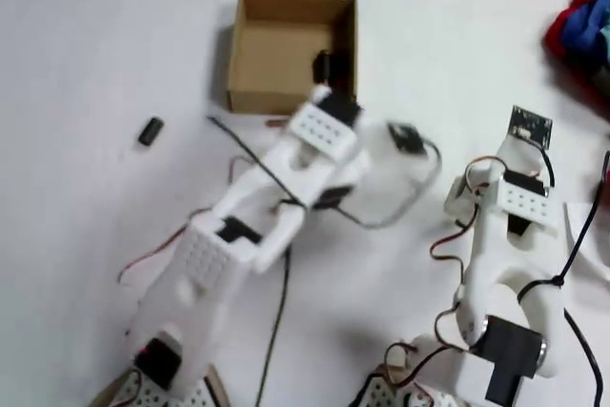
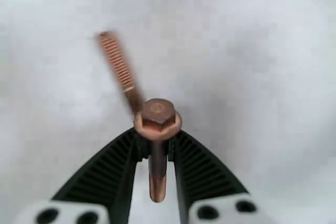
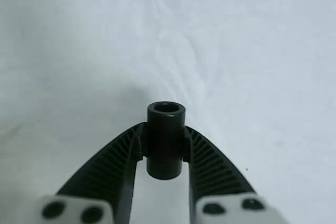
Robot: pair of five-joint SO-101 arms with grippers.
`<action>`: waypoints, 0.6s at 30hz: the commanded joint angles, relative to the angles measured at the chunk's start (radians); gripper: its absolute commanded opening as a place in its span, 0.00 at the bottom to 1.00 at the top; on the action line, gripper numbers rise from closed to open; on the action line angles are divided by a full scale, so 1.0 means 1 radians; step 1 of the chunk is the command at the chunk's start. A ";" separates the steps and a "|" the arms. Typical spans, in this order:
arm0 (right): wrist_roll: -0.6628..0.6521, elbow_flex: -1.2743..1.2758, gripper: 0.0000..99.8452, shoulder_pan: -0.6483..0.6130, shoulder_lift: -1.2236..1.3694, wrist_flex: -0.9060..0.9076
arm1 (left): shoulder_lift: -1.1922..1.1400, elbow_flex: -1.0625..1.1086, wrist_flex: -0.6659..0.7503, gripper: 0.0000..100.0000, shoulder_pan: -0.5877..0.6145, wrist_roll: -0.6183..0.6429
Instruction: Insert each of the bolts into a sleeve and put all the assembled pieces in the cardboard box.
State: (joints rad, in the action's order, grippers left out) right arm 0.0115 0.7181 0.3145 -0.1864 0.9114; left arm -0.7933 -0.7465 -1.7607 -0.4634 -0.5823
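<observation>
Your left claw [image 2: 156, 140] grips bolt [image 2: 157, 116], right claw [image 3: 165, 148] grips sleeve [image 3: 166, 124]; not joined yet. Loose on worktop [image 1: 86, 54]: other bolt [image 2: 116, 64], other sleeve [image 1: 151, 131].

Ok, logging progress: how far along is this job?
Done: one assembled piece in the cardboard box. In hand: left gripper holds a copper bolt, right gripper a black cylindrical sleeve. Left: joining them, the second copper bolt, the loose black sleeve, then the brown cardboard box.

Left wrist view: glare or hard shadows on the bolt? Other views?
Left wrist view: mild sheen on the held bolt, no hard shadow. Right wrist view: faint soft shadow on the cloth beside the sleeve. High view: cardboard box shaded inside.
</observation>
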 commanded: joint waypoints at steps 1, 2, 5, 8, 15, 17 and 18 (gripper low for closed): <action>0.011 -0.040 0.02 -0.001 -0.005 -0.012 | 0.158 -0.067 -0.025 0.03 0.087 0.146; 0.011 -0.038 0.02 -0.002 -0.005 -0.012 | 0.192 -0.068 -0.025 0.03 0.110 0.192; 0.009 -0.038 0.02 -0.024 -0.016 -0.004 | 0.308 -0.068 -0.025 0.03 0.184 0.287; 0.005 -0.029 0.02 -0.054 -0.019 -0.002 | 0.433 -0.065 -0.025 0.03 0.262 0.331; 0.003 0.117 0.02 -0.162 -0.248 -0.050 | 0.615 -0.065 0.008 0.03 0.364 0.359; -0.025 0.144 0.02 -0.275 -0.371 -0.042 | 0.644 -0.065 0.043 0.03 0.396 0.431; -0.054 0.146 0.02 -0.341 -0.433 -0.031 | 0.657 -0.065 0.051 0.03 0.410 0.476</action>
State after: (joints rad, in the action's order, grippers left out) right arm 0.0038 0.8623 0.1274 -0.4304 0.8777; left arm -0.2302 -0.7618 -1.7469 -0.1013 -0.1956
